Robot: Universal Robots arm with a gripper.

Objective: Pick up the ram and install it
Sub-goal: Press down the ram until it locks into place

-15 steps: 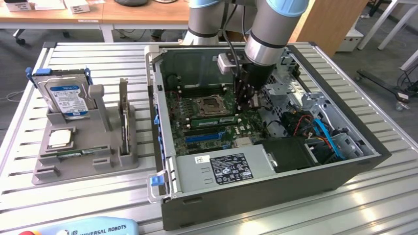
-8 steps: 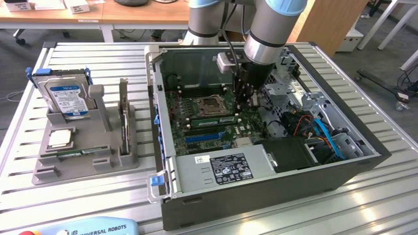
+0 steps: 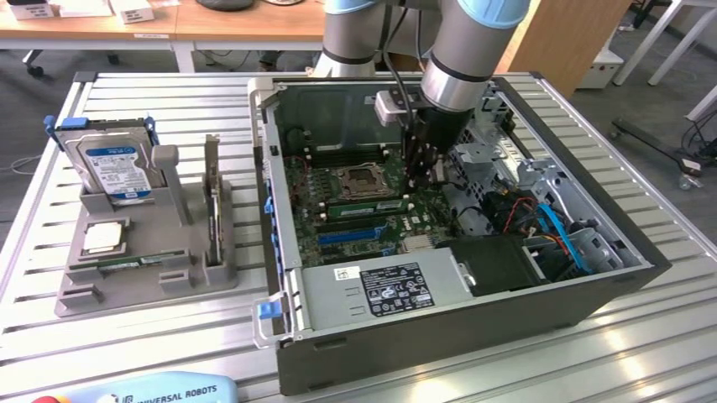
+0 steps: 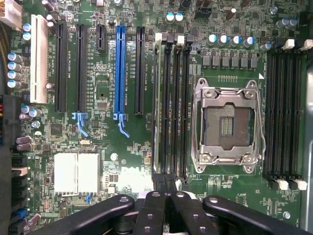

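Slatted metal counter (image 3: 134,353) carries an open PC case (image 3: 448,336) lying on its side, motherboard (image 3: 358,210) facing up. On the exterior view's left sits a grey parts holder (image 3: 146,260) with a hard drive (image 3: 112,168) standing upright in it, a small square processor chip (image 3: 103,238) lying flat, and a green stick in the front slot. Wooden desks and a chair base in the background.

Arm reaches down into the case, claw (image 4: 165,183) just over the memory slots beside the empty CPU socket (image 4: 227,125). Claw fingers (image 4: 151,215) are pressed together at the end of the slot bank. The ram (image 4: 157,107) stands on edge in the slot nearest the black expansion slot (image 4: 139,71), probably seated, though latch engagement is hard to judge from here. Claw tips sit right at the stick's near end; contact unclear. Blue PCIe slot (image 4: 121,71) next over.
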